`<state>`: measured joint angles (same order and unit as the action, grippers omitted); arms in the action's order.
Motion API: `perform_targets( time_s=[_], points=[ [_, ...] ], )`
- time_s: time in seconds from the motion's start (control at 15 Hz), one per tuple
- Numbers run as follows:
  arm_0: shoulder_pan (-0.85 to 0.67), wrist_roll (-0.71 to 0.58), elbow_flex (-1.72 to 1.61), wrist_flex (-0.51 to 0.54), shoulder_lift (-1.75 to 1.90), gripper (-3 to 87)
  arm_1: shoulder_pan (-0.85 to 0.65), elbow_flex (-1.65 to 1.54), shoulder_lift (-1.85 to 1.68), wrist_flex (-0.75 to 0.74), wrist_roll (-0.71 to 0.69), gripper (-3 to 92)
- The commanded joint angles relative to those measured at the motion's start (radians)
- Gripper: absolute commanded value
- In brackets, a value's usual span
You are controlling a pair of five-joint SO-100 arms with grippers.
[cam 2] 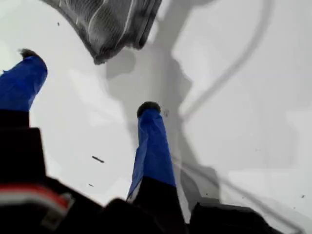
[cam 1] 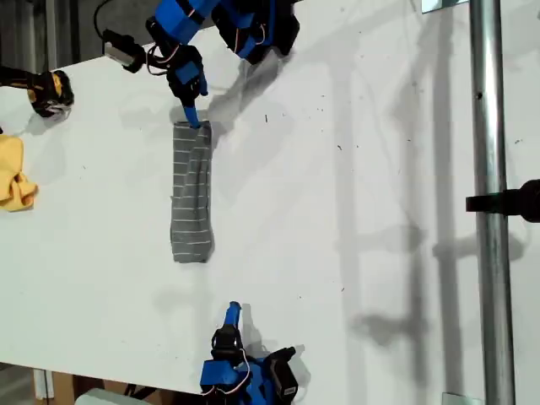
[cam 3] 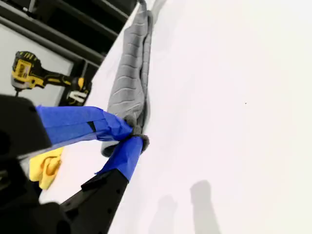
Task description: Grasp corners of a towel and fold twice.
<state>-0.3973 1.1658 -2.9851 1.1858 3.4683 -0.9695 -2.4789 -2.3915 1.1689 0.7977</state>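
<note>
Towel [cam 1: 191, 194] lies folded into a narrow strip mid-table [cam 1: 354, 194]. Our second gripper [cam 3: 134, 134] is pinched onto its far end by the exterior view's top. Our first gripper [cam 2: 90, 83] sits jaws apart, empty, just short of the near end.

- Both arms are built from bright blue plastic links joined by black servo blocks.
- The first hand [cam 1: 232, 314] ends in slim blue fingers [cam 2: 152, 141] with dark, rounded tips, mounted on a black base; a red-and-white band shows at the edge of its wrist housing.
- The second hand [cam 1: 193, 116] carries flat blue fingers [cam 3: 83, 124], one broad and one tapering, bolted to an angular black bracket.
- Thin red, black and white wires loop between the joints of the arm at the top of the exterior view.
- A pale grey, black-capped module juts from that arm's side.
- The arm at the bottom of the exterior view shows a black motor block and thin wiring at its base.
</note>
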Motion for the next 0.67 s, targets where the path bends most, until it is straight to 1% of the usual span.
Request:
perform_targets(
  time_s=[0.0,0.13,0.4,0.53,0.6],
  points=[
    [0.018,0.011,0.008,-0.017,0.006,1.8,-0.092,0.106,0.181,-0.112,-0.153,39.9],
    [0.017,0.011,0.006,-0.009,0.006,1.8,-0.114,0.158,0.295,-0.184,-0.213,40.0],
    [0.015,0.012,0.0,-0.006,0.006,1.8,-0.067,0.299,0.566,-0.311,-0.221,40.1],
    [0.014,0.017,-0.002,0.008,0.006,1.8,-0.023,0.411,0.75,-0.328,-0.202,40.0],
    [0.014,0.018,-0.003,0.012,0.006,1.8,-0.018,0.506,0.857,-0.275,-0.192,40.3]
  ],
)
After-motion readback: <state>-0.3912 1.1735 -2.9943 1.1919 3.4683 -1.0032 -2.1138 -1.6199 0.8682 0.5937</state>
